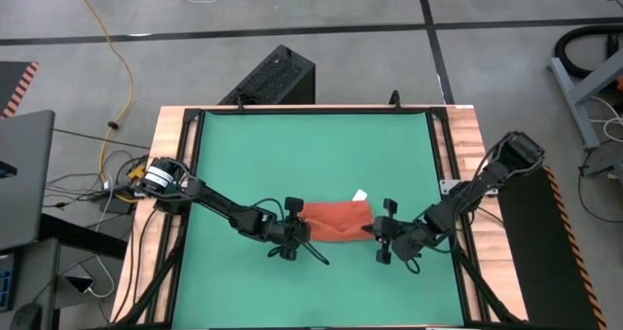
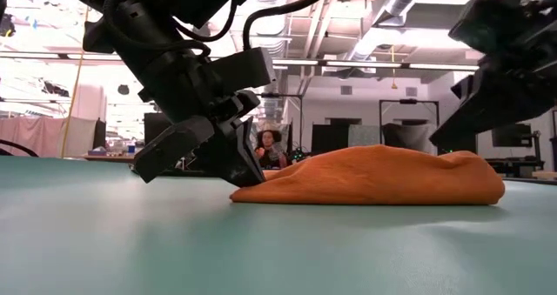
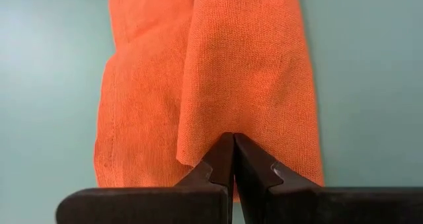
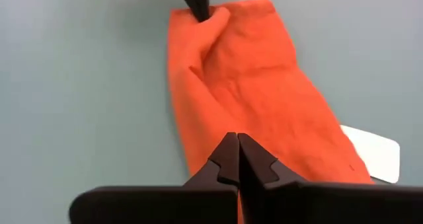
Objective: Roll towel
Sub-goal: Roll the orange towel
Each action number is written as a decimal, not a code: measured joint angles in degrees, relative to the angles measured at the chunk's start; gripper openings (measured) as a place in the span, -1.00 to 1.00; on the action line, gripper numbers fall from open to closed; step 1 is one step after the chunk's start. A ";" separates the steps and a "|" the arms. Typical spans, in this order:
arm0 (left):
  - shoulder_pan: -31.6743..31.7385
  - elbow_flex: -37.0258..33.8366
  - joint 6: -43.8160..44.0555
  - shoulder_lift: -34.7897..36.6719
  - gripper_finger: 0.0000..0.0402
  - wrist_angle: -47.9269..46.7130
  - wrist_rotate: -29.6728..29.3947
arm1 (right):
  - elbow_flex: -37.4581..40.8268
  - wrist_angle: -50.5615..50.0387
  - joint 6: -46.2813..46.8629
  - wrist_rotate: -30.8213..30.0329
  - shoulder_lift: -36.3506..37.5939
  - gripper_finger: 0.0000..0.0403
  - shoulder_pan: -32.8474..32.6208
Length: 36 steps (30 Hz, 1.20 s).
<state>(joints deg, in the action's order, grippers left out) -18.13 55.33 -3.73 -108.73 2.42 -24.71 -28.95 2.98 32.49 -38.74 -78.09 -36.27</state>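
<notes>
Lying folded into a narrow band on the green table (image 1: 243, 155), the towel (image 1: 336, 221) ran straight between the two pincers, its white tag (image 1: 360, 195) poking out on the far side near the right one. The left gripper (image 1: 295, 230) sat at one short end, its fingers pressed together with a fold of cloth running into the tips, so it looked clamped on that edge. The right gripper (image 1: 383, 236) was just above the towel near the opposite end, fingers closed with no gap showing and the orange weave below their tips.

From where I stood, the worry was the grip: only the left pincer had cloth, and it appeared to have only a thin edge, perhaps one layer. If that arm turned or pulled hard, that layer could slip free and the fold would fall open. With only the left end held, uneven motion would twist the band rather than roll it, leaving a loose, crooked bundle.
</notes>
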 joint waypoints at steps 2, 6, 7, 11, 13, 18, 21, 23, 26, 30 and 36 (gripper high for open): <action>0.00 0.00 0.35 0.00 -1.00 0.00 0.02 | 0.80 1.49 0.00 0.00 0.00 -0.92 0.04; 0.00 0.00 0.74 0.00 -1.00 0.00 0.03 | 2.52 3.90 0.03 0.22 0.00 -0.90 0.00; 0.00 0.00 1.01 0.00 -1.00 0.00 0.04 | 2.60 3.77 0.03 0.23 -0.02 -0.90 0.00; 0.00 -0.02 1.44 -0.02 -1.00 0.02 0.04 | 2.61 5.43 -1.66 0.80 -0.02 -0.91 0.02; 0.00 -0.02 1.51 -0.02 -1.00 0.02 0.07 | 2.60 7.09 -3.31 1.37 -0.02 -0.91 0.00; 0.00 -0.04 1.66 -0.02 -1.00 0.02 0.11 | 2.60 9.33 -6.87 1.44 -0.02 -0.91 -0.72; 0.00 -0.04 1.66 -0.04 -1.00 0.04 0.36 | 2.60 9.71 -7.69 1.79 -0.02 -0.91 -0.31; 0.00 -0.04 1.66 -0.04 -1.00 0.02 0.38 | 2.60 9.96 -7.91 2.83 -0.02 -0.92 0.33; 0.00 -0.04 1.86 -0.04 -1.00 0.02 0.39 | 2.60 12.47 -9.30 3.89 -1.16 -0.92 0.90; 0.00 -0.04 2.30 -0.07 -1.00 -0.05 0.39 | 2.58 17.04 -11.23 6.09 -5.46 -0.92 1.48; 0.00 -0.04 2.49 -0.09 -1.00 -0.05 0.46 | 2.45 19.06 -11.21 5.98 -9.52 -0.92 2.36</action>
<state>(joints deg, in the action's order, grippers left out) -18.13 55.29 -1.23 -108.81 2.37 -24.25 -26.50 22.04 21.28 -32.76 -87.61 -33.91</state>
